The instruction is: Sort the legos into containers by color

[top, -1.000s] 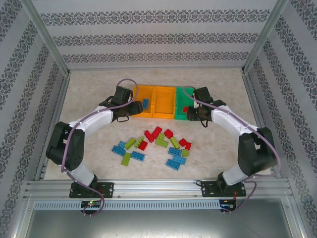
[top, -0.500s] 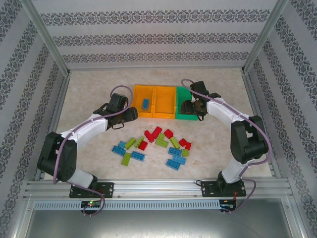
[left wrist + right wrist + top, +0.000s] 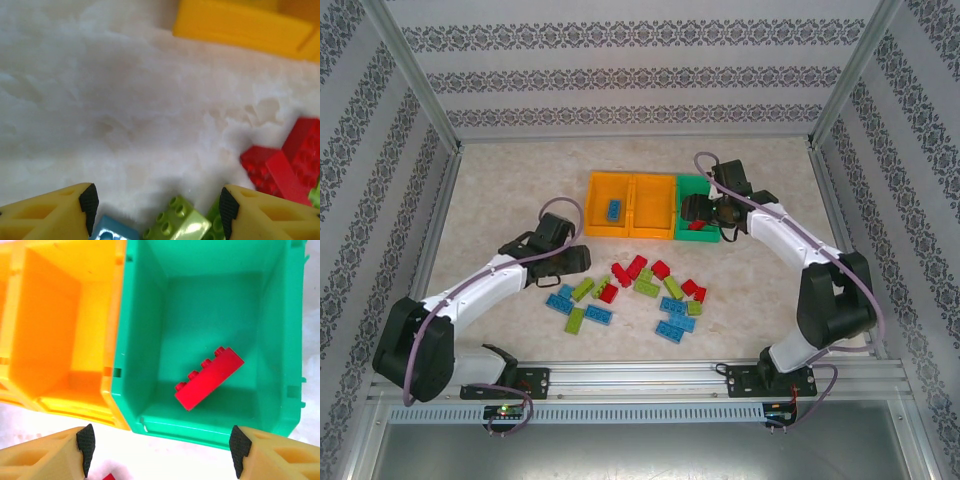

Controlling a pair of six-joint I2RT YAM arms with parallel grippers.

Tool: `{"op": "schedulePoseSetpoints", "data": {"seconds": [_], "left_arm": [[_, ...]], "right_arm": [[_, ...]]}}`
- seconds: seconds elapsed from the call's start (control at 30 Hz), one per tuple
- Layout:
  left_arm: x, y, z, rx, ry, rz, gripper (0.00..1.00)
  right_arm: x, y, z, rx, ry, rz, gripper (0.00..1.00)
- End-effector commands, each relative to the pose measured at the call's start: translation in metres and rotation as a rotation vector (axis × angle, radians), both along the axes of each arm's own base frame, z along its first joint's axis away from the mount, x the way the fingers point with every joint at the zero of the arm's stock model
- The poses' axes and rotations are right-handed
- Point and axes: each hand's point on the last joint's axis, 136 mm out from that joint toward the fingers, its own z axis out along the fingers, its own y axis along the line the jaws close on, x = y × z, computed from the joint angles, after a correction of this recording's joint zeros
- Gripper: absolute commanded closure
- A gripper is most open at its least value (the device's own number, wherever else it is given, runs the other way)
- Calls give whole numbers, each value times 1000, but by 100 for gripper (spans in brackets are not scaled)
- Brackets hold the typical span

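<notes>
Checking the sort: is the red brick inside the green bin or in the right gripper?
Inside. The red brick lies on the floor of the green bin; the right gripper is open above it.

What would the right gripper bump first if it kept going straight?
Probably the red brick in the green bin, since the right gripper points down into it. Depth is unclear; it might catch the bin's near wall first.

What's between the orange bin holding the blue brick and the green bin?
The second orange bin, flush in the row against the first orange bin and the green bin. The top external view shows it, with no brick visible inside.
</notes>
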Motion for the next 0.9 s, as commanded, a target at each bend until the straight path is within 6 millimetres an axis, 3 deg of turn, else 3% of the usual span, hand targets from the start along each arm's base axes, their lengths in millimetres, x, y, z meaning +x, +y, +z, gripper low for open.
{"op": "schedulePoseSetpoints", "data": {"seconds": [0.0, 0.13, 0.87], "left_arm": [[-21, -2, -16, 128, 44, -144, 33], [-30, -18, -30, 168, 74, -235, 33], [-36, -22, -65, 227, 194, -295, 44]], "right_arm": [[-1, -3, 3, 20, -24, 9, 25], [-3, -9, -2, 25, 2, 5, 26], [-8, -26, -6, 18, 15, -30, 25]]}}
